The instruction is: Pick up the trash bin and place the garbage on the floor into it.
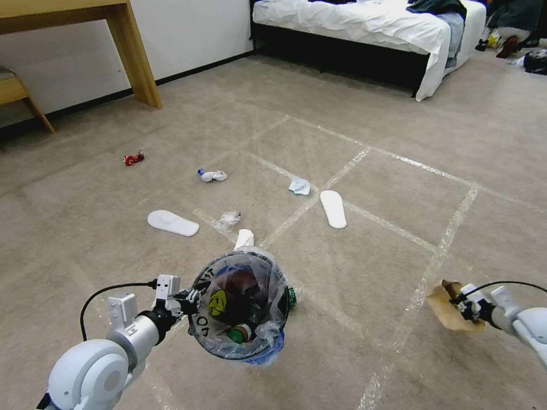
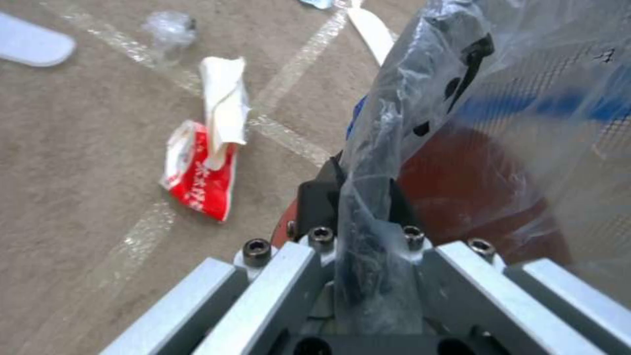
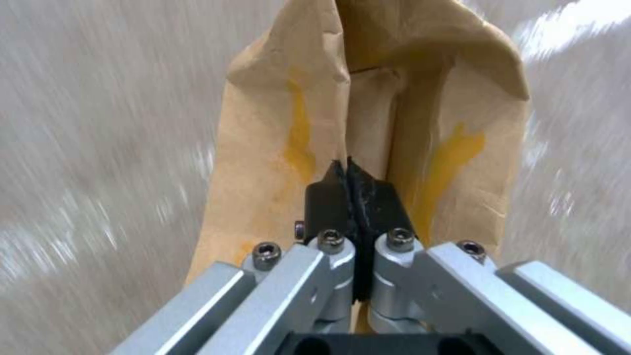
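The trash bin (image 1: 239, 310), lined with a clear-and-blue bag bearing a yellow mark, hangs tilted above the carpet with bottles and red litter inside. My left gripper (image 1: 191, 296) is shut on its rim; in the left wrist view the left gripper (image 2: 362, 192) pinches the bag-covered rim. My right gripper (image 1: 464, 304) is shut on a crumpled tan paper bag (image 1: 447, 310), held off the floor to the bin's right; the right wrist view shows the right gripper (image 3: 352, 182) clamping the bag (image 3: 368, 98).
Garbage lies beyond the bin: a red-white carton (image 2: 197, 177), clear plastic (image 1: 229, 218), two white slipper soles (image 1: 172, 222) (image 1: 333, 208), tissues (image 1: 212, 176) (image 1: 299, 185), a red wrapper (image 1: 133, 159). A wooden desk leg (image 1: 137, 57) stands far left, a bed (image 1: 364, 28) at the back.
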Tool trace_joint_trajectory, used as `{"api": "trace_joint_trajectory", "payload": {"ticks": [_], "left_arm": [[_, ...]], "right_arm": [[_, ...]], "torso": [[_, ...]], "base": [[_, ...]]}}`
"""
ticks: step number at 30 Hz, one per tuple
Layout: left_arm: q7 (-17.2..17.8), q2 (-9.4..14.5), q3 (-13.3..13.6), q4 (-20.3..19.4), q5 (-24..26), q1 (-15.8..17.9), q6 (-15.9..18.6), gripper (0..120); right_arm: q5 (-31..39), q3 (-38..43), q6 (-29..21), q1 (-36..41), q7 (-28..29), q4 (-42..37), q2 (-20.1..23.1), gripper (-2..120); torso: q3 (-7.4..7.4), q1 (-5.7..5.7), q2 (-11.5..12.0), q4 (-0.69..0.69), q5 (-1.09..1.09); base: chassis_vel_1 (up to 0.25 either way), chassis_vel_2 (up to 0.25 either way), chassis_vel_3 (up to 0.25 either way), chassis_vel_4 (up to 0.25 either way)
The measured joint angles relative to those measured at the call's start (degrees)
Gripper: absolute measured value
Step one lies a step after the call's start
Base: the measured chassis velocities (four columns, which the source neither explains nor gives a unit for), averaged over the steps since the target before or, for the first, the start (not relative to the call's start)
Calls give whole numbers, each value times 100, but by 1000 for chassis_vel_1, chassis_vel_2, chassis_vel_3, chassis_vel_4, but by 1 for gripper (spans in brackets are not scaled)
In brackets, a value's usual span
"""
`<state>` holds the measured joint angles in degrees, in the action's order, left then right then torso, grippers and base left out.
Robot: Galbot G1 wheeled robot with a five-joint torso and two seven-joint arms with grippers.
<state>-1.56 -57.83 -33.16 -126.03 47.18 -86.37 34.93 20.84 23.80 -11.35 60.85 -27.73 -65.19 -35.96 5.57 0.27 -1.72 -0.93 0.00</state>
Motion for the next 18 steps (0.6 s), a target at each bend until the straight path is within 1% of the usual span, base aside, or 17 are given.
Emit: {"api": "trace_joint_trajectory", "payload": {"ticks": [1, 2, 3, 5, 6, 7, 10, 11, 12, 13, 14, 15, 16, 17, 18], "left_arm": [[0, 0, 0, 0, 0, 0, 0, 1], [-26, 74, 48, 23, 26, 45, 10, 1], [-26, 74, 48, 23, 26, 45, 10, 1], [-75, 263, 154, 69, 108, 149, 33, 1], [-88, 349, 183, 80, 124, 182, 39, 1], [-88, 349, 183, 80, 124, 182, 39, 1], [-111, 663, 222, 68, 234, 223, 52, 1], [-111, 663, 222, 68, 234, 223, 52, 1], [-109, 745, 222, 55, 276, 222, 54, 1], [-109, 745, 222, 55, 276, 222, 54, 1], [-107, 837, 222, 37, 314, 222, 55, 1], [-92, 902, 220, 37, 328, 230, 55, 1], [-80, 924, 220, 37, 334, 246, 56, 1], [-80, 924, 220, 37, 334, 246, 56, 1], [-45, 950, 237, 43, 369, 297, 52, 1]], "right_arm": [[0, 0, 0, 0, 0, 0, 0, 0], [259, 177, 55, 133, 13, -293, 76, 0], [259, 177, 55, 133, 13, -293, 76, 0], [782, 597, 128, 433, 93, -1031, 234, 0], [935, 765, 145, 547, 122, -1275, 281, 0], [935, 765, 145, 547, 122, -1275, 281, 0], [1602, 1153, 415, 876, 313, -2123, 411, 0], [1602, 1153, 415, 876, 313, -2123, 411, 0], [1841, 1194, 554, 919, 354, -2411, 446, 0], [1841, 1194, 554, 919, 354, -2411, 446, 0], [2212, 1216, 720, 932, 403, -2800, 486, 0], [2558, 1199, 831, 920, 477, -3171, 515, 0], [2736, 1173, 892, 898, 511, -3370, 530, 0], [2736, 1173, 892, 898, 511, -3370, 530, 0], [2971, 1128, 972, 863, 562, -3686, 560, 0]], "torso": [[0, 0, 0, 0, 0], [0, 0, 0, 1, 1], [0, 0, 0, 1, 1], [0, 0, 0, 2, -1], [0, 0, 0, 2, -1], [0, 0, 0, 2, -1], [0, 0, 0, 0, 0], [0, 0, 0, 0, 0], [0, 0, 0, -2, 1], [0, 0, 0, -2, 1], [0, 0, 0, 3, -2], [0, 0, 0, 3, -3], [0, 0, 0, 4, -2], [0, 0, 0, 4, -2], [0, 0, 0, 5, -1]], "base": [[0, 0, 0, 0], [0, 0, 0, 0], [0, 0, 0, 0], [0, 0, 0, 0], [0, 0, 0, 0], [0, 0, 0, 0], [0, 0, 0, 0], [0, 0, 0, 0], [0, 0, 0, 0], [0, 0, 0, 0], [0, 0, 0, 0], [0, 0, 0, 0], [0, 0, 0, 0], [0, 0, 0, 0], [0, 0, 0, 0]]}}
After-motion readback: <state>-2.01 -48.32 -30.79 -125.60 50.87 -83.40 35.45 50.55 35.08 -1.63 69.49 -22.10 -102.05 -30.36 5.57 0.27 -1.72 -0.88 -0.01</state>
